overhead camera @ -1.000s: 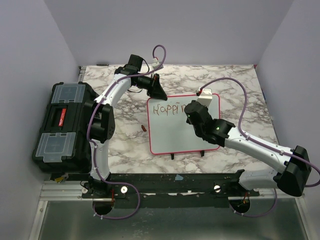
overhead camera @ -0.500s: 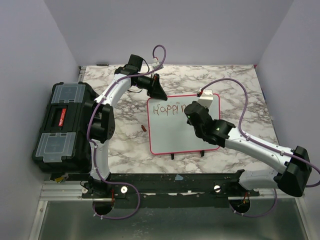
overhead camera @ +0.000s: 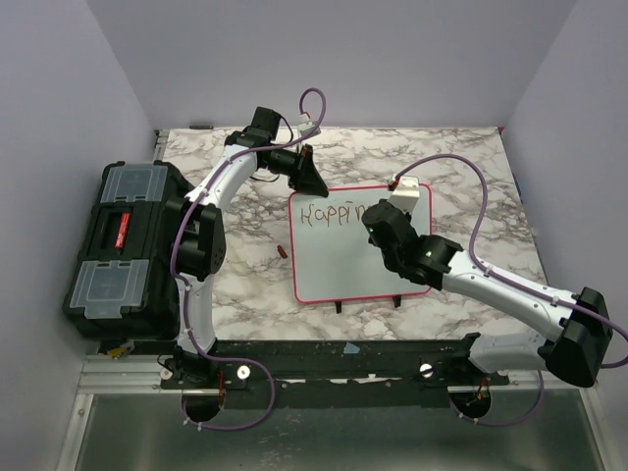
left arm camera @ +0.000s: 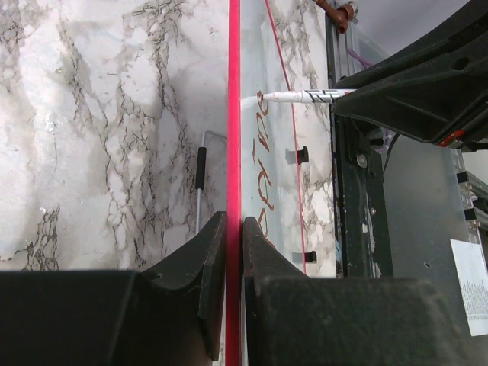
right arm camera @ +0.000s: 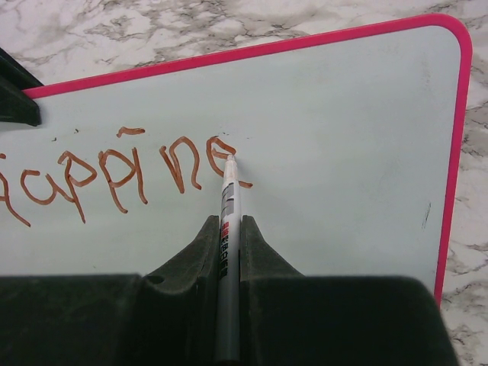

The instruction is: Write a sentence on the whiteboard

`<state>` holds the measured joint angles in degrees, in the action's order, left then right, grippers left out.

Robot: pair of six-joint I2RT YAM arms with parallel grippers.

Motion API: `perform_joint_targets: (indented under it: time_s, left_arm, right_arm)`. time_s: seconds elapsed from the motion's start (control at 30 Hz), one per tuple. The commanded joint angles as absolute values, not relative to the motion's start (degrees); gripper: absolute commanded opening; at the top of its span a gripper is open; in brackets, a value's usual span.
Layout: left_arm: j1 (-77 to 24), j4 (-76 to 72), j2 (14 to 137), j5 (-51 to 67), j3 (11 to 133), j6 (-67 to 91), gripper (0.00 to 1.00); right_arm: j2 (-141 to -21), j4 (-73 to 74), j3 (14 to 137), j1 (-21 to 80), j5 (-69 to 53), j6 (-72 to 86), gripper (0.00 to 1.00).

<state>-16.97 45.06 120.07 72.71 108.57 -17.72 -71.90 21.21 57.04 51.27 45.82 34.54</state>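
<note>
**Two-arm writing on a whiteboard: marker tip at the seventh letter**

The whiteboard [overhead camera: 343, 265] sits on the marble table [overhead camera: 471, 206], mid-table and to the right of a black toolbox [overhead camera: 123, 240]. Its two small black feet show at its near edge. It is tilted up, its far edge raised off the table.

The left gripper [left arm camera: 234, 225] reaches in from the far side. Its jaws are pressed nearly together on the pink frame at the board's far-left corner, one finger on each face of the edge.

The right gripper [right arm camera: 226, 225] is over the upper middle of the board, its jaws closed tight on a slim grey-and-white marker [right arm camera: 228, 191] that runs out between the fingertips. The marker's tip touches the white surface at the last letter written.

The sentence [right arm camera: 136, 177] is in red-brown strokes along the top of the board and so far reads "Happine". The rest of the surface, to the right of it and below it, is bare.

A small red piece [overhead camera: 283, 252] lies on the table just left of the board.
</note>
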Motion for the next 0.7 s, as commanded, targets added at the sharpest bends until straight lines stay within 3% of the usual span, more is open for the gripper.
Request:
perform_joint_targets:
  time_s: [0.0, 0.67]
  left_arm:
    - [-16.78, 42.28, 116.92, 76.12, 108.72, -19.60, 0.00]
    - [-16.76, 42.23, 116.89, 76.17, 108.63, -19.60, 0.00]
  right_arm:
    - [-70.65, 23.12, 57.28, 51.00, 47.07, 35.08, 0.01]
    - [-69.23, 24.18, 59.48, 50.90, 48.45, 34.79, 0.01]
